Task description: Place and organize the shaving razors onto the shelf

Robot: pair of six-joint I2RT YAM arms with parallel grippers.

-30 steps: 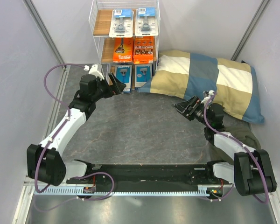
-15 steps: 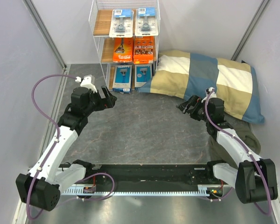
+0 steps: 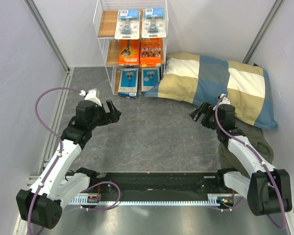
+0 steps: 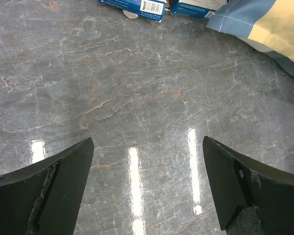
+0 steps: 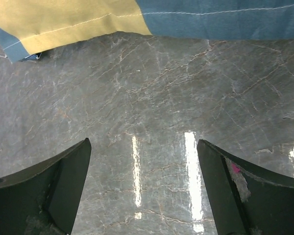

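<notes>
Broadly, a grey marbled table (image 3: 152, 142) fills the floor of the cell, and a blue-and-beige checked pillow (image 3: 220, 88) lies across its far right part, one corner reaching just beside the foot of the shelf (image 3: 108, 23). That white wire rack stands at the far edge, left of the pillow, with three wooden tiers, and all six razor packs are on it, a pair to each tier, side by side toward the right with bare wood showing at the left. Two clear blister packs (image 3: 128, 24) with blue tops occupy the top tier, two orange packs (image 3: 129, 52) the middle tier, and two blue boxes (image 3: 129, 81) the bottom tier, the right-hand box next to the pillow's corner. Nearer the camera, the left gripper (image 3: 115, 111) hangs over bare table in front of the shelf, apart from the blue boxes, its jaws spread wide with nothing between them; its wrist view shows only marbled surface in the gap. Across from it, the right gripper (image 3: 196, 113) sits low by the pillow's near edge, its jaws likewise wide apart and holding nothing
</notes>
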